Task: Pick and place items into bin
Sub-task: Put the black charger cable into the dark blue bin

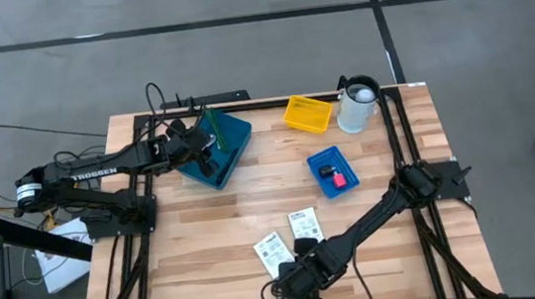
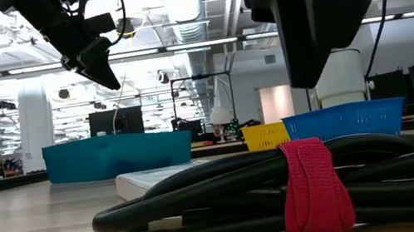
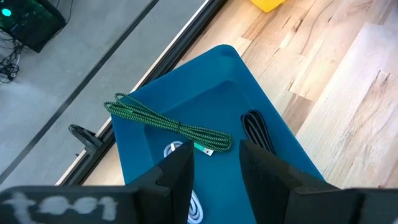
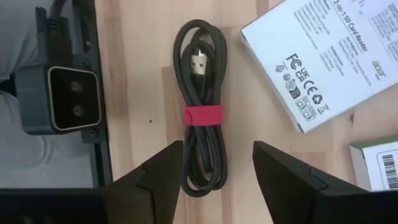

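A coiled black cable (image 4: 202, 143) bound with a red strap (image 4: 203, 116) lies flat on the table near its front edge (image 1: 279, 293). My right gripper (image 4: 217, 174) hangs open just above it, pointing down, one finger on either side of the coil's end, apart from it. Two white printed boxes (image 1: 273, 253) (image 1: 306, 227) lie flat beside it. My left gripper (image 3: 214, 168) stands open above the teal bin (image 1: 232, 138), which holds a green braided cord (image 3: 168, 124), a black cord (image 3: 256, 130) and a white cord (image 3: 177, 149).
A blue basket (image 1: 344, 161) with a small red piece (image 1: 336, 175) stands mid-right. A yellow basket (image 1: 307, 113) and a white jug (image 1: 358, 105) stand at the back right. A small grey camera (image 4: 59, 99) sits at the front edge beside the cable.
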`<state>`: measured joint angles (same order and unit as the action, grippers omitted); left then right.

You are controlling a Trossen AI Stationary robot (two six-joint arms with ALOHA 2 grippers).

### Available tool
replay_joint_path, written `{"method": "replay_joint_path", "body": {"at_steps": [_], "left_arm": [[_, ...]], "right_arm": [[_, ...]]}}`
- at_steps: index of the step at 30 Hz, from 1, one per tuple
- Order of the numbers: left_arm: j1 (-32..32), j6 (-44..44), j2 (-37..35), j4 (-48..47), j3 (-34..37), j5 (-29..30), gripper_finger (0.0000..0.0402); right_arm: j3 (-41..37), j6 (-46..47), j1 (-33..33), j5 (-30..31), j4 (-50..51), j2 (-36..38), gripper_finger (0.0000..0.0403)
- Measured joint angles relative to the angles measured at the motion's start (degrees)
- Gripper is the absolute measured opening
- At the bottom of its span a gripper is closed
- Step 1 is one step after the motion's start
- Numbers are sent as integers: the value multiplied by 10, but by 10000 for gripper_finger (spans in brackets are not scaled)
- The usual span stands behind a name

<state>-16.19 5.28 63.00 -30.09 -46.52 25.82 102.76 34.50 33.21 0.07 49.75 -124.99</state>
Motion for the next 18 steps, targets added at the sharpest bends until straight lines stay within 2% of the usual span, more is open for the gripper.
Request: {"method": "replay_joint_path", "body": {"at_steps": [12,18], "left_arm": [[0,0,0,0,0,0,119],[0,0,0,-1,0,0,119]], "right_arm": [[0,-5,9,3,-1,0,182],[-4,-12,12,-2,-17,-30,175]]}}
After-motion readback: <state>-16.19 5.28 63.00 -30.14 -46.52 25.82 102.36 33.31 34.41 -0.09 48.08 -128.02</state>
